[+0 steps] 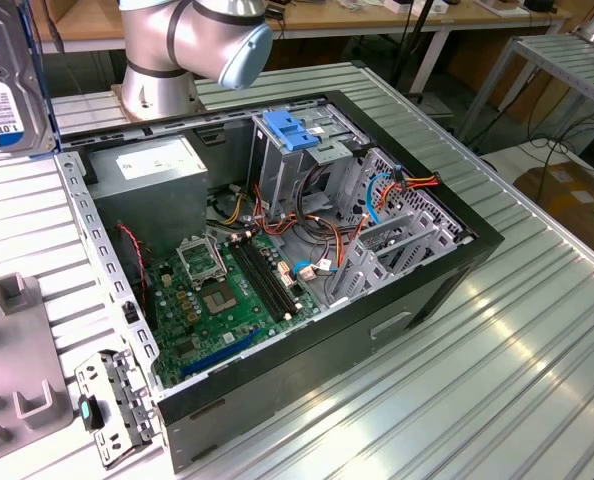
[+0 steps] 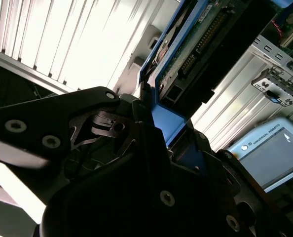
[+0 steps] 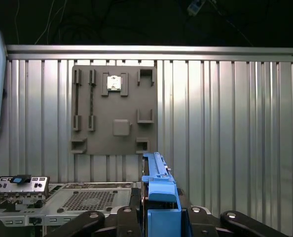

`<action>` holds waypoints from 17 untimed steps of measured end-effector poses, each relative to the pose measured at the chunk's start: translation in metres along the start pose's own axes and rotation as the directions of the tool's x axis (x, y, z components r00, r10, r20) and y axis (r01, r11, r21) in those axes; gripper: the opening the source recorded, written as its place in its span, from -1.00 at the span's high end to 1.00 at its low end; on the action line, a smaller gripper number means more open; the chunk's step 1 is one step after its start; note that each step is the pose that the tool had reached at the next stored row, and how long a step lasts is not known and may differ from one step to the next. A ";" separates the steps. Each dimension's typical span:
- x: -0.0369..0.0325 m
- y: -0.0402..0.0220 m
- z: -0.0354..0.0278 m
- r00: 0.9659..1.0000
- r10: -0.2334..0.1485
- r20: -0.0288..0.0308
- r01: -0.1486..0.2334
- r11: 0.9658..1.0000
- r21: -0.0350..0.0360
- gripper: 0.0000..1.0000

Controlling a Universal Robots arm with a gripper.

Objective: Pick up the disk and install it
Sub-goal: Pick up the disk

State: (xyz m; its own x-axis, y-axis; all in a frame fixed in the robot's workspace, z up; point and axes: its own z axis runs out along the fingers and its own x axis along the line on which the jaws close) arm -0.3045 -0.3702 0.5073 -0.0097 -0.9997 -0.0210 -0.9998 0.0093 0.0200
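Exterior view: the flat rectangular metal disk (image 1: 7,80), with a white-and-blue label and a blue plastic carrier around it, hangs in the air at the exterior view's upper left. It is above the ribbed aluminium table (image 1: 497,360) and apart from the open black computer case (image 1: 307,260). Its labelled face turns toward that camera and its long axis stands roughly upright; the frame edge cuts off part of it.

In both wrist views the black two-finger gripper (image 3: 160,200) (image 2: 156,116) has its jaws closed narrowly on the end of the carrier, one finger against each broad side. The disk extends straight out from the fingers along its long axis. It is seen edge-on in the first wrist view, and its circuit-board underside shows in the second wrist view.

In the first wrist view the grey plastic fixture plate (image 3: 114,111) lies on the table beyond the disk. In the exterior view a light-blue plastic bracket (image 1: 292,130) sits atop the metal drive bay inside the case.
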 end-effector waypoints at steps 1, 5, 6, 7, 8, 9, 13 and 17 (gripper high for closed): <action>0.0000 -0.0016 -0.0001 1.000 0.000 0.000 0.000 1.000 0.000 0.26; 0.0000 -0.0096 -0.0003 1.000 0.000 0.000 0.000 1.000 0.000 0.26; 0.0002 -0.0111 -0.0002 1.000 0.000 0.000 0.000 1.000 0.000 0.26; 0.0010 -0.0121 -0.0003 1.000 0.001 0.000 -0.001 1.000 0.000 0.26; 0.0016 -0.0126 -0.0003 1.000 0.001 0.000 -0.001 1.000 0.000 0.26; 0.0021 -0.0130 -0.0003 1.000 0.001 0.000 -0.001 1.000 0.000 0.26; 0.0086 -0.0141 -0.0005 1.000 0.001 0.000 -0.001 1.000 0.000 0.26; 0.0175 -0.0171 -0.0005 1.000 0.001 0.000 -0.001 1.000 0.000 0.26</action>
State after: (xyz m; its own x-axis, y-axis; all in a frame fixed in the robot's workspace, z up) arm -0.2875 -0.3879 0.5071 -0.0105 -0.9997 -0.0209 -0.9997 0.0101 0.0205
